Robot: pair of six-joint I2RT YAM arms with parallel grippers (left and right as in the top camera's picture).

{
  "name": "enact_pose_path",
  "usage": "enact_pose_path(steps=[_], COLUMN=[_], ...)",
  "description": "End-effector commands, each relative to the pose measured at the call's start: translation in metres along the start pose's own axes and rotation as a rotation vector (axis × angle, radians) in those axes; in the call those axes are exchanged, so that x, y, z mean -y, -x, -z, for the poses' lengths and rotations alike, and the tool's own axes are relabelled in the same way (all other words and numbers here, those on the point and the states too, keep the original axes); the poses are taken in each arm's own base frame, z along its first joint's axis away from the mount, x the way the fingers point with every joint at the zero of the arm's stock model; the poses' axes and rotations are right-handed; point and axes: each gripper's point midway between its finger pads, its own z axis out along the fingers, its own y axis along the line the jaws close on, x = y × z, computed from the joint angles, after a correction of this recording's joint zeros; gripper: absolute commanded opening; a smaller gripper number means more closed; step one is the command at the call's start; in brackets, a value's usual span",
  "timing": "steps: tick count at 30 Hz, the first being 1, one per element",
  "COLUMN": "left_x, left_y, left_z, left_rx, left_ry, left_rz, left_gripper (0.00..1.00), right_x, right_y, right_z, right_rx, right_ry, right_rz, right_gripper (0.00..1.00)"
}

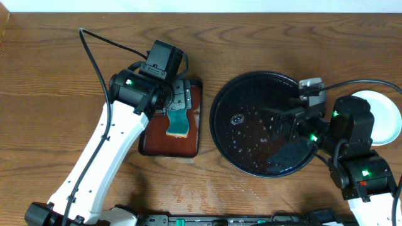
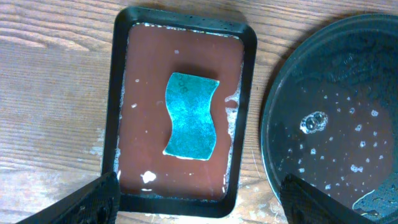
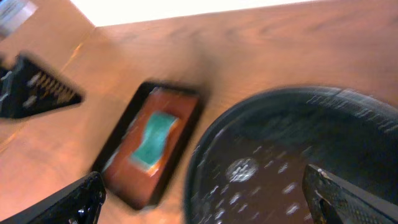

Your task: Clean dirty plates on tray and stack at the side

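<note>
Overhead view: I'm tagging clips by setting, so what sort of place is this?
Probably a lab-style dishwashing bench rather than a real kitchen: a wooden table, a wet black tray, a teal sponge lying in a small red-brown tray, and a white plate set off to the right.

**Table** [image 1: 50, 75]: brown wood with the grain running lengthwise, filling the overhead view and carrying three items, all lying flat.

1. **Black tray** [image 1: 213, 125]: large, round and glossy, with a raised rim. It is sitting right of centre, directly on the wood.
2. **Red-brown tray** [image 1: 158, 142]: smaller and rectangular, with a dark rim and rounded corners. It is lying just left of the black tray, with a narrow strip of wood showing between the two.
3. **White plate** [image 1: 386, 119]: small and round, sitting at the far right, apart from the black tray and partly covered from overhead. Whether other plates are lying beneath it cannot be told.

**Pale smudges** [image 2: 96, 148]: showing on the wood beside one long side of the red-brown tray
</note>
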Motion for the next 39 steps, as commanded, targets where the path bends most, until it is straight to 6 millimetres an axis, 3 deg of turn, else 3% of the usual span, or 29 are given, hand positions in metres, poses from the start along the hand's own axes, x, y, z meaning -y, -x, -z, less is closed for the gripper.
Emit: enact_pose_path(steps=[1, 5, 13, 16, 22, 39], left_x=[-0.001, -0.001, -0.001, -0.001, -0.001, -0.001], left_y=[0.005, 0.005, 0.005, 0.005, 0.005, 0.005], left_z=[0.006, 0.005, 0.006, 0.005, 0.005, 0.005], left_rx=[0.017, 0.017, 0.017, 0.017, 0.017, 0.017], left_ry=[-0.007, -0.007, -0.007, -0.006, -0.006, -0.006], left_rz=[0.010, 0.010, 0.010, 0.010, 0.010, 0.010], left_gripper=[0.83, 0.83, 0.83, 0.83, 0.83, 0.83], right_x=[0.036, 0.055, 0.074, 0.077, 0.080, 0.084], right_y=[0.011, 0.006, -0.052, -0.063, -0.067, -0.069], right_z=[0.010, 0.027, 0.037, 0.036, 0.038, 0.038], right_rx=[0.124, 0.277, 0.433, 0.506, 0.671, 0.667], right_ry=[-0.222, -0.322, -0.331, -0.315, -0.282, -0.306], right_rz=[0.052, 0.076, 0.102, 0.116, 0.149, 0.139], right_gripper=[0.99, 0.99, 0.99, 0.99, 0.99, 0.99])
